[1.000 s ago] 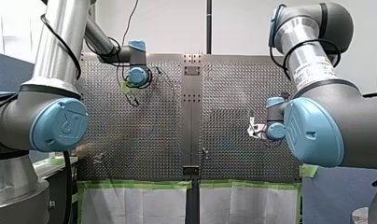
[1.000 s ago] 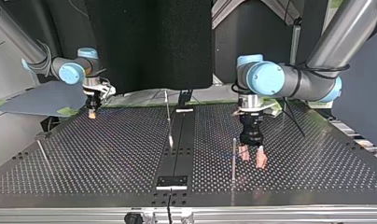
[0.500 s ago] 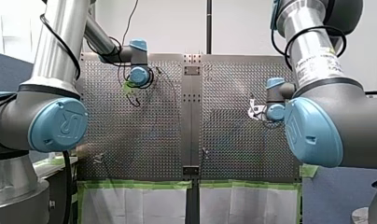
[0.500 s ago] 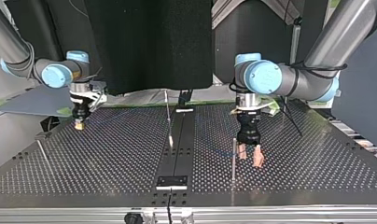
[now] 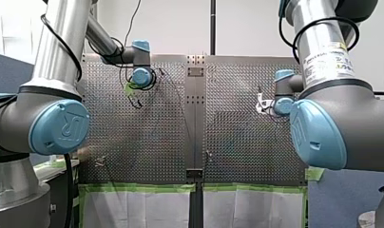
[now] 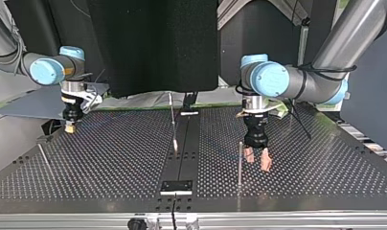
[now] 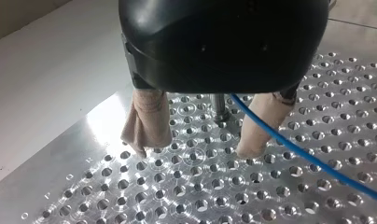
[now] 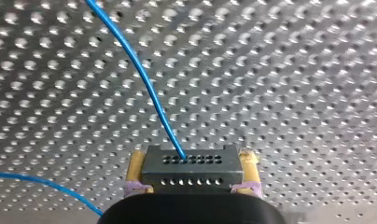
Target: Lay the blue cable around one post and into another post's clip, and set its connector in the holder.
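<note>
In the right wrist view my right gripper [image 8: 191,161] is shut on a black connector block [image 8: 191,170] with rows of small holes. The blue cable [image 8: 140,79] runs out of the block over the perforated plate. In the top view this gripper [image 6: 69,127] hangs at the far left, just above the table. My left gripper [image 6: 257,161] stands open at the right, beside a thin upright post [image 6: 239,163]. From the left wrist, its beige-padded fingers [image 7: 147,123] straddle a post base [image 7: 219,106], and the blue cable [image 7: 308,156] crosses in front of one finger without being gripped.
A black strip [image 6: 184,143] runs down the table's middle with a small plate-like holder [image 6: 177,187] at its near end. Another post [image 6: 174,125] leans beside the strip, and a thin rod [image 6: 43,155] stands at the top view's left. A grey sheet [image 6: 33,105] lies behind my right gripper.
My right arm has carried the connector further toward the top view's left, and upward in the front view. My left gripper has barely shifted and stays open by the post.
</note>
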You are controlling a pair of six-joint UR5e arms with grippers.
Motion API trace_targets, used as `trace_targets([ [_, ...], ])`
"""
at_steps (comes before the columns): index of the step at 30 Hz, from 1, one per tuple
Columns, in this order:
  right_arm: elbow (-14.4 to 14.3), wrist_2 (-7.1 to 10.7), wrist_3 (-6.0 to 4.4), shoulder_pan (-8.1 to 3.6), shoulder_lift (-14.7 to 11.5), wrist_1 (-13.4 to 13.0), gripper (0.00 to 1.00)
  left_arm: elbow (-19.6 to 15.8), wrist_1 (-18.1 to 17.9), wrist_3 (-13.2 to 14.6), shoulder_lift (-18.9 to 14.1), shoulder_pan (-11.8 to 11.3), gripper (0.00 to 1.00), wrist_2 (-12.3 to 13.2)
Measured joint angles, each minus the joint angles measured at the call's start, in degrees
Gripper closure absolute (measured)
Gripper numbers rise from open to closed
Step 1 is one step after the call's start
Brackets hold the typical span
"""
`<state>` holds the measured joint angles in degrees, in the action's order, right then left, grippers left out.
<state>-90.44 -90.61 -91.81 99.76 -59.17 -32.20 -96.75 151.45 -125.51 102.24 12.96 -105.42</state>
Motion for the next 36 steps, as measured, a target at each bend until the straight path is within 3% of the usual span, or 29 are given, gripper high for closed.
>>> trace_targets([
  [7,0.0,1.12,0.31,-1.41,-0.5,0.5,1.00,0.0,-0.1,0.0,0.0,-0.1,0.00,0.0],
  [17,-0.4,-0.47,3.23,-2.99,-0.4,4.2,1.00,0.0,0.0,0.3,0.0,-0.1,0.00,0.1],
  [22,-0.4,-0.36,3.68,-3.82,-0.5,4.6,1.00,0.0,0.0,0.4,0.0,-0.1,0.00,0.2],
  [28,0.8,1.82,4.70,-5.19,-0.7,5.5,1.00,0.0,-0.1,0.4,0.0,-0.2,0.00,0.2],
  [33,2.4,4.69,7.22,-5.88,-1.8,8.1,1.00,0.0,-0.1,0.4,0.0,-0.2,0.00,0.2],
  [36,2.7,6.40,8.13,-6.26,-2.9,9.6,1.00,0.0,-0.2,0.4,0.0,-0.1,0.00,0.3],
])
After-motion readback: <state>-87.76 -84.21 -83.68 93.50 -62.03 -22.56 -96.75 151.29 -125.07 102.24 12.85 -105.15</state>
